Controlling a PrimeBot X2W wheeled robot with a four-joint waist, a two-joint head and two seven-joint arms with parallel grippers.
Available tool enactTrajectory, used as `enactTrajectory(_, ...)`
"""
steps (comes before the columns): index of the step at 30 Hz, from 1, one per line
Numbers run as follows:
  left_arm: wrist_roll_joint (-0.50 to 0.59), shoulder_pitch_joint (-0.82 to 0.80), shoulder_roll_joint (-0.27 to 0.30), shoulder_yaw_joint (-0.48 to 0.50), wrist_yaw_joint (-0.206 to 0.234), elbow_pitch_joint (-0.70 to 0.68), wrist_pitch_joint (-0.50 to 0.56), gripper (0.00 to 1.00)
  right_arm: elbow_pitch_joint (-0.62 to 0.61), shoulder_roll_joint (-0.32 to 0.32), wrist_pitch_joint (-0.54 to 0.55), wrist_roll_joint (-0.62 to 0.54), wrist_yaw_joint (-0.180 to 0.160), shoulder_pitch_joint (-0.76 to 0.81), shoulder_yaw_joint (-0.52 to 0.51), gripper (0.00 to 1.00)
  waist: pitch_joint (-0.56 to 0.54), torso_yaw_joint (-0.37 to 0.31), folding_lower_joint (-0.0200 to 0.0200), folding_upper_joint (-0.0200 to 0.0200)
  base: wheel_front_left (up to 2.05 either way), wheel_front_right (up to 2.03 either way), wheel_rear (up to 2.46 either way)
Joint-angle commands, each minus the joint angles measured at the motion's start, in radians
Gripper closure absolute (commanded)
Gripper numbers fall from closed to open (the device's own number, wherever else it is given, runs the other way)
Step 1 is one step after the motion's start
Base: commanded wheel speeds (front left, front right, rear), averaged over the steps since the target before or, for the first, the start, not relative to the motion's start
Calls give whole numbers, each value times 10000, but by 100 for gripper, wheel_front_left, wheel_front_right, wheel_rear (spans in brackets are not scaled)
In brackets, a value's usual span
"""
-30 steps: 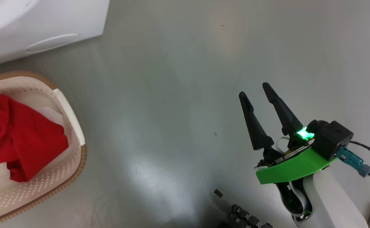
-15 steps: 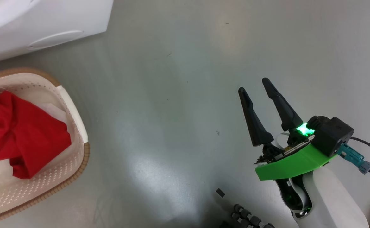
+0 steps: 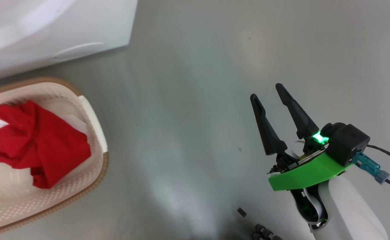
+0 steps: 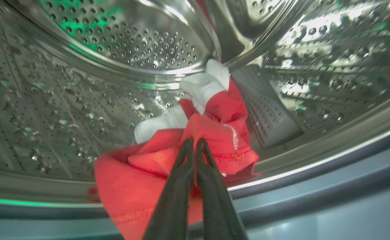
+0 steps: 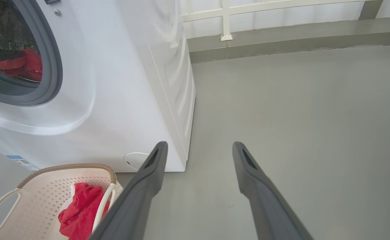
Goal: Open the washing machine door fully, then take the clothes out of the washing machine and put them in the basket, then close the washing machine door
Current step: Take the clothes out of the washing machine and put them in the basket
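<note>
A red and white garment (image 4: 221, 133) lies bunched low in the steel drum (image 4: 131, 50) of the washing machine (image 5: 114, 83), spilling toward the front lip. The left pincer (image 4: 194, 141) is clenched on a raised fold of the red cloth, its two dark fingers pressed tight together. How much fabric is actually caught between them is hard to judge, since the fingers cover the spot. That is the likeliest trouble: a thin pinch could slip as the arm draws back, leaving the garment in the drum or dropping it on the floor (image 3: 195, 100) short of the basket (image 3: 105, 163). The trailing cloth might also drag over the ribbed paddle (image 4: 268, 113) beside it or catch on the grey seal (image 5: 53, 66) at the port. A second garment (image 3: 38, 140), also red and white, already sits in the basket, which stands just in front of the machine's base. The right pincer (image 3: 265, 91) is released, fingers spread, grasping nothing, well apart from the basket above bare floor. The left wrist view gives the grip and the drum's inside close up. The right wrist view gives the machine from outside, red cloth glimpsed through its port, and the basket at its foot. The head view looks straight down on the basket, showing the room left inside it.
</note>
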Motion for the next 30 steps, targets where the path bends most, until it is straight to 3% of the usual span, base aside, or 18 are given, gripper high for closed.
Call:
enactTrajectory(1, -87, -14, 403, 220, 6, -194, -188, 100, -175, -77, -62, -113, 4, 202, 150, 0, -282, 219, 0, -1, 0, 0, 0)
enactTrajectory(10, -842, 1277, -496, 517, 137, -245, -1982, 100, -21, -77, -62, -728, 4, 586, 93, 0, -1436, 766, 0, -1, 0, 0, 0)
enactTrajectory(18, -1709, 3127, -1236, 1043, 386, -1659, -3204, 100, 141, -77, -63, -1241, 4, 1008, -190, 0, -2377, 1386, 0, -1, 0, 0, 0)
enactTrajectory(24, -2127, 4955, -1859, 1291, 926, -3860, -3534, 100, 285, -77, -63, -1503, 4, 1348, -395, 0, -3034, 1779, 0, -1, 0, 0, 0)
enactTrajectory(30, -2166, 7124, -2431, 1439, 2053, -7488, -3120, 100, 374, -77, -63, -1714, 4, 1623, -511, 0, -3641, 2036, 0, -1, 0, 0, 0)
